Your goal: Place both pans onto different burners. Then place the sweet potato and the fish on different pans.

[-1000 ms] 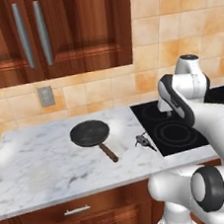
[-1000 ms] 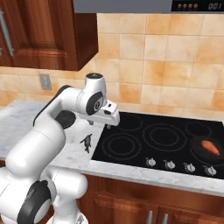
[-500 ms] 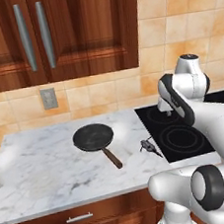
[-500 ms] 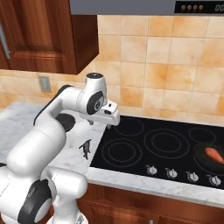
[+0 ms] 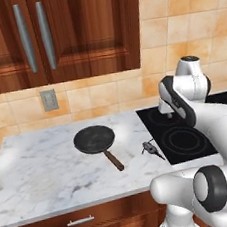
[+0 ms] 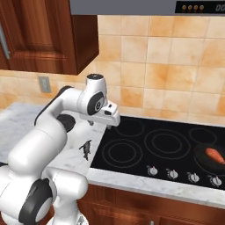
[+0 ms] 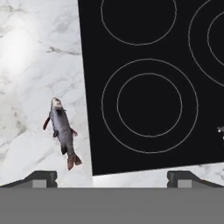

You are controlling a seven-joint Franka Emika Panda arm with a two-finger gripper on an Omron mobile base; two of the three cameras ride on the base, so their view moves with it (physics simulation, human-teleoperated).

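I am working in a kitchen with dark wood cabinets and orange tile, over a white marble counter (image 5: pixel 52 168) that is running along to a glossy black cooktop (image 6: pixel 167 149) on its right. A black pan with a brown wooden handle (image 5: pixel 94 140) is sitting on the marble, well left of the cooktop. A second pan (image 6: pixel 212 157) is resting on the near right burner, carrying the sweet potato (image 6: pixel 215 154). The near left burner (image 7: pixel 149 105) is lying bare. The fish (image 7: pixel 62 131) is lying on the marble just beside the cooktop's left edge. My gripper (image 7: pixel 112 177) is hovering above it, fingers spread wide apart, gripping nothing.
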